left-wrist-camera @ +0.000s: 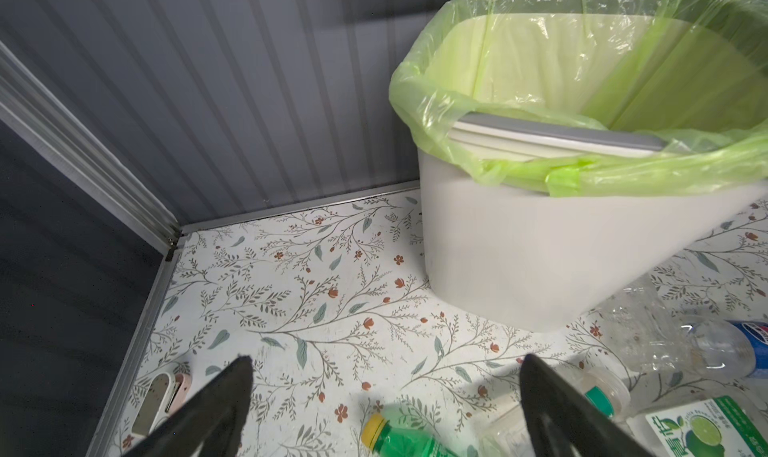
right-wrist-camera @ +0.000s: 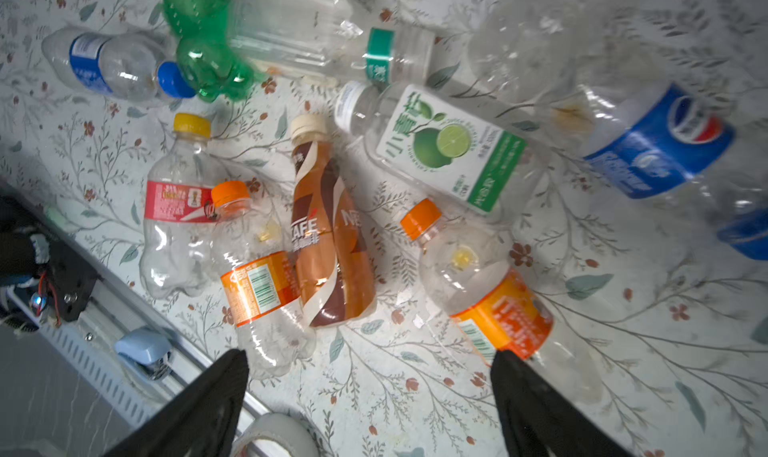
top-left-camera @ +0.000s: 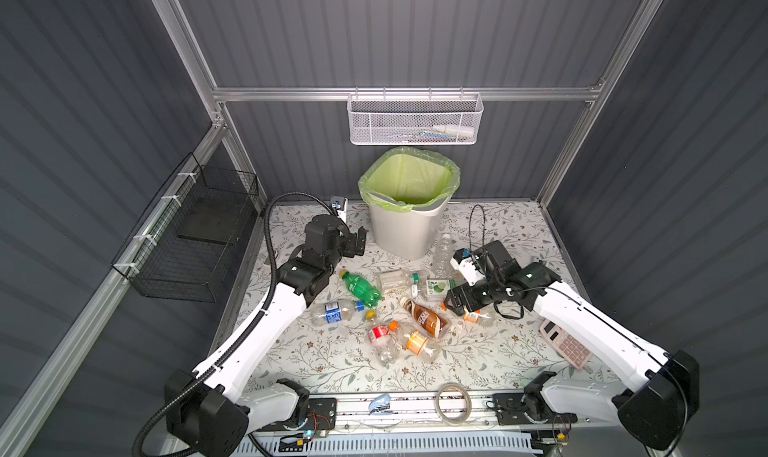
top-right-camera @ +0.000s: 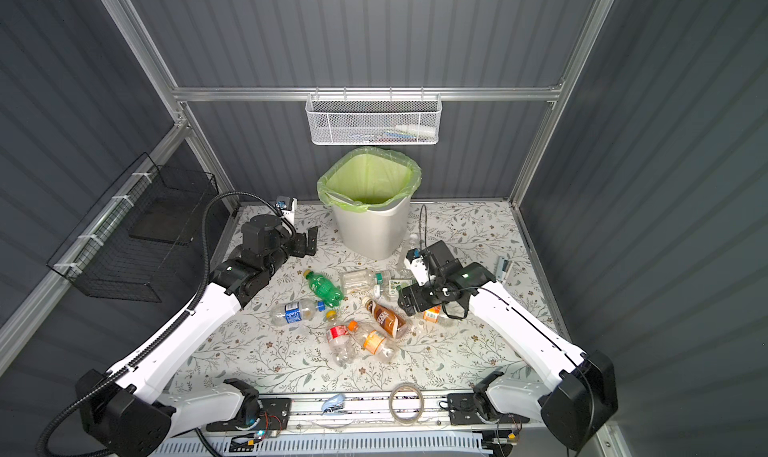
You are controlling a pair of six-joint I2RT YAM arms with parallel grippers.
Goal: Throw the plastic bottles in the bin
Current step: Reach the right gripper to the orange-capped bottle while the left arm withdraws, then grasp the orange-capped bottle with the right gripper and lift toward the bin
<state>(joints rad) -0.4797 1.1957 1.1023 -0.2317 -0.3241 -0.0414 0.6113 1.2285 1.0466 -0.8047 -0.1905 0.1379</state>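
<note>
The white bin [top-left-camera: 401,230] [top-right-camera: 372,230] with a green liner stands at the back of the table. Several plastic bottles lie in front of it. Among them are a green one [top-left-camera: 359,286] [left-wrist-camera: 399,438], a brown one [top-left-camera: 428,315] [right-wrist-camera: 328,243], a lime-labelled one [right-wrist-camera: 449,147] and a blue-labelled one [top-left-camera: 332,311]. My left gripper [top-left-camera: 357,241] [left-wrist-camera: 384,363] is open and empty, just left of the bin [left-wrist-camera: 540,259] and beyond the green bottle's cap. My right gripper [top-left-camera: 455,305] [right-wrist-camera: 370,357] hangs open above an orange-labelled bottle [right-wrist-camera: 494,301] and holds nothing.
A white mesh basket [top-left-camera: 413,120] hangs on the back wall and a black wire basket [top-left-camera: 195,234] on the left wall. A pink calculator [top-left-camera: 565,342] lies under the right arm. A tape roll [top-left-camera: 453,403] and a blue stapler [top-left-camera: 378,405] sit on the front rail.
</note>
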